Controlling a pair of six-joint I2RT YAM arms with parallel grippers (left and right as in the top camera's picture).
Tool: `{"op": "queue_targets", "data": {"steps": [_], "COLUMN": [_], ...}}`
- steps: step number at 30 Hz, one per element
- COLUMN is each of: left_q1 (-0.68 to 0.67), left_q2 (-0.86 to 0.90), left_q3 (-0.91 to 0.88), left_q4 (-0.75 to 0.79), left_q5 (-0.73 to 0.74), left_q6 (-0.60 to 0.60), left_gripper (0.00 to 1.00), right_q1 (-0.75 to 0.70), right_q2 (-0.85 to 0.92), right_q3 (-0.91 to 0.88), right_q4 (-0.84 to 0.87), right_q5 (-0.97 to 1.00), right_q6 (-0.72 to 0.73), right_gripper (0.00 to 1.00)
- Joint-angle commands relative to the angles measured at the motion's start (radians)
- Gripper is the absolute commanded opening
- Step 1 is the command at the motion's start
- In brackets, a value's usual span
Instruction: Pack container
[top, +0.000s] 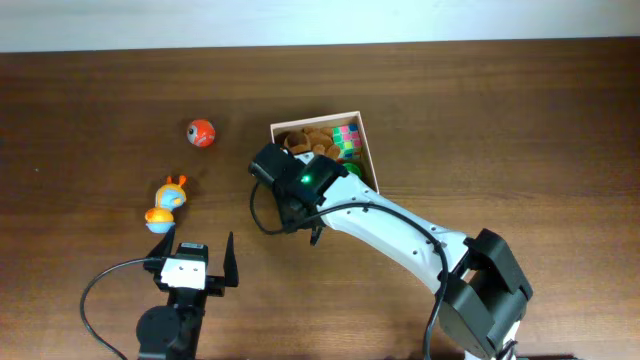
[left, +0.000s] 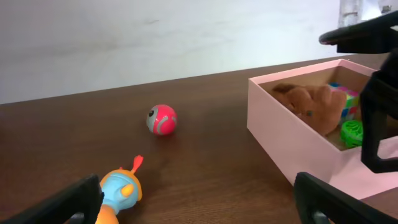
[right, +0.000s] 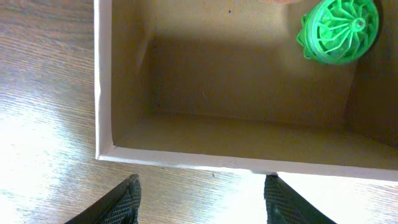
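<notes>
One risk: the right gripper (right: 202, 186) (part open, and empty like the left gripper (left: 196, 186)) hangs over the near wall of the box (right: 217, 140) and could shove it if lowered.

Overhead: fixed above, facing straight down on the dark brown wooden worktop (top: 520, 120). It is the widest and farthest view.

Left wrist: sits low, just above the worktop, facing level across it toward a pale wall (left: 155, 37). The left hand (left: 199, 208) shows only as two dark tips in the lower corners.

Right wrist: faces straight down, very close, into one corner of the square white-walled cardboard box (right: 236, 81). The right hand (right: 202, 202) shows along the lower edge.

Overlap: all three views take in the box. Overhead and left wrist share the round red ball (top: 201, 132). Both wrist views share the green ribbed ball (right: 339, 28).
</notes>
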Motion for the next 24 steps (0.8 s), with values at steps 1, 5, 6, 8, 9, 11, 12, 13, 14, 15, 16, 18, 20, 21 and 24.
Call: {"op": "queue_targets", "data": {"steps": [1,5,6,8,9,11,12,13,14,15,16,18,20,21,24], "left_q1": [0.005,0.005,0.005,0.005,0.005,0.005,0.005,0.005,0.005,0.005,0.005,0.005,0.005,0.005,0.005], "left_q2": [-0.010,-0.010,-0.010,-0.010,-0.010,-0.010,-0.010,-0.010,-0.010,-0.010,-0.010,-0.010,-0.010,-0.010,-0.010], "left_q3": [-0.006,-0.006,-0.006,-0.006,-0.006,-0.006,-0.006,-0.006,-0.006,-0.006,-0.006,-0.006,-0.006,-0.006,-0.006], "left_q4": [0.003,0.003,0.003,0.003,0.003,0.003,0.003,0.003,0.003,0.003,0.003,0.003,0.003,0.003,0.003], "left_q5": [0.000,0.000,0.000,0.000,0.000,0.000,0.000,0.000,0.000,0.000,0.000,0.000,0.000,0.000,0.000], "left_q6": [0.019,0.019,0.019,0.019,0.019,0.019,0.019,0.019,0.019,0.019,0.019,0.019,0.019,0.019,0.019], "left_gripper": [0.99,0.99,0.99,0.99,0.99,0.99,0.99,0.99,0.99,0.99,0.99,0.99,0.99,0.99,0.99], "right_q1": [-0.003,-0.003,-0.003,-0.003,-0.003,-0.003,-0.003,-0.003,-0.003,-0.003,-0.003,-0.003,-0.002,-0.002,-0.001], "right_q2": [0.010,0.010,0.010,0.010,0.010,0.010,0.011,0.013,0.014,0.018,0.021,0.022,0.019,0.013,-0.012], "right_q3": [-0.006,-0.006,-0.006,-0.006,-0.006,-0.006,-0.006,-0.006,-0.006,-0.006,-0.006,-0.006,-0.003,0.006,0.041], "right_q4": [0.018,0.040,0.048,0.064,0.071,0.079,0.083,0.087,0.091,0.098,0.103,0.112,0.121,0.115,0.089], "right_q5": [0.021,0.028,0.029,0.032,0.032,0.032,0.032,0.032,0.032,0.032,0.031,0.031,0.031,0.027,0.028], "right_q6": [0.021,0.043,0.046,0.046,0.046,0.046,0.047,0.047,0.050,0.050,0.051,0.064,0.064,0.064,0.063], "right_gripper": [0.57,0.57,0.57,0.57,0.57,0.58,0.58,0.57,0.57,0.57,0.58,0.57,0.57,0.57,0.57]}}
